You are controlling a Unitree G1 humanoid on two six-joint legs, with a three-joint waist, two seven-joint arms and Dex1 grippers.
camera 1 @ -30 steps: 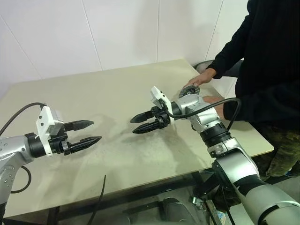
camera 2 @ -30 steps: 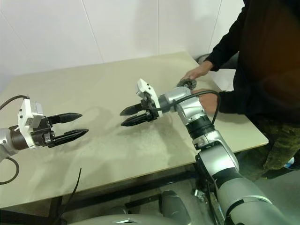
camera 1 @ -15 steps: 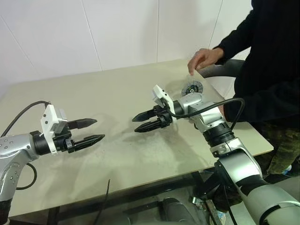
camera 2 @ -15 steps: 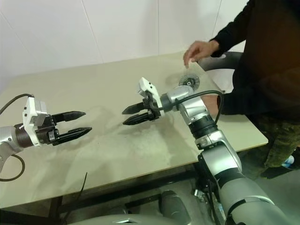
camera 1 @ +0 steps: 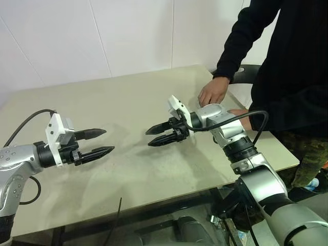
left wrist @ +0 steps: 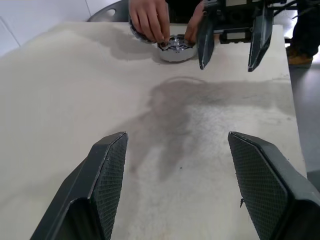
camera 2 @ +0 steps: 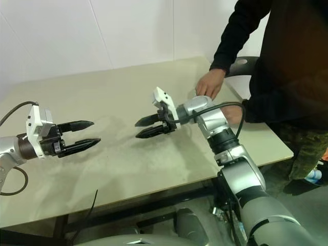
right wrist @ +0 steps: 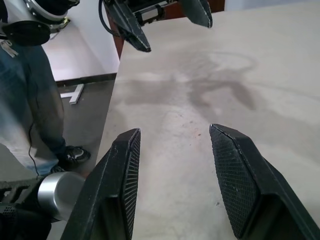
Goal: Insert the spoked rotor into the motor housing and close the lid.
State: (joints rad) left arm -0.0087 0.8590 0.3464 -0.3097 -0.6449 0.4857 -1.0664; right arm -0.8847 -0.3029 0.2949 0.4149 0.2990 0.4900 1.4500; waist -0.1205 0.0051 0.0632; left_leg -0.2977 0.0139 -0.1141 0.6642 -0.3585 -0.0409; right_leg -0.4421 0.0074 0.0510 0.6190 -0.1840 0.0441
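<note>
Over the beige worktop (camera 1: 128,102) both arms hang in the air, their black fingers pointing toward each other across a bare stretch of surface. From the head views the left end effector (camera 1: 96,143) has its fingers spread wide and holds nothing, and the right end effector (camera 1: 161,134) is likewise parted and empty. Just behind the right arm a person in a black sleeve (camera 1: 241,38) presses a hand (camera 1: 211,92) down on the far right part of the worktop, and from the head views that hand covers whatever lies under it. The left wrist view looks across the worktop and shows more: the person's fingers (left wrist: 150,22) rest on a round silver-grey metal puck (left wrist: 176,49), which may be the motor housing, though its windings cannot be made out. The puck sits flat on the worktop, just behind the right end effector, near its wrist. The worktop carries a greyish smudged patch (left wrist: 185,110) between the two arms. White wall panels (camera 1: 128,36) stand behind.
</note>
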